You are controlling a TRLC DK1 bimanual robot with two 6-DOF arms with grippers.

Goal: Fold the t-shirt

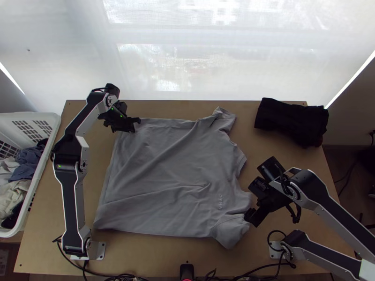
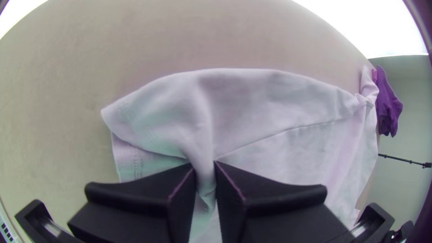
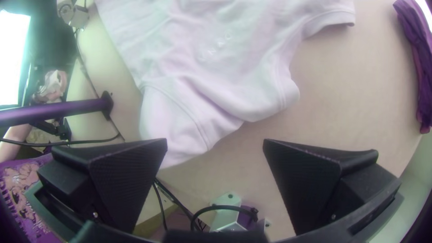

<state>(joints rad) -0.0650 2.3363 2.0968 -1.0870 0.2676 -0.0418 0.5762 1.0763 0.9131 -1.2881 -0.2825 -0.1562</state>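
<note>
A grey t-shirt (image 1: pixel 173 178) lies spread with creases on the table, its hem towards the left arm and its sleeves towards the right. At its far left corner is my left gripper (image 1: pixel 135 125). In the left wrist view my left gripper (image 2: pixel 205 173) is shut on a pinched ridge of the shirt (image 2: pixel 270 99) near the corner. My right gripper (image 1: pixel 252 220) is at the near sleeve end. In the right wrist view my right gripper (image 3: pixel 215 148) stands open with nothing between its fingers, beside the sleeve of the shirt (image 3: pixel 180 117).
A black bunched cloth (image 1: pixel 290 119) lies at the table's far right. A white basket (image 1: pixel 55 122) holding clothes stands beyond the left edge. Cables (image 1: pixel 117 275) run along the near edge of the table (image 1: pixel 154 253). A person's arm (image 3: pixel 19 137) shows in the right wrist view.
</note>
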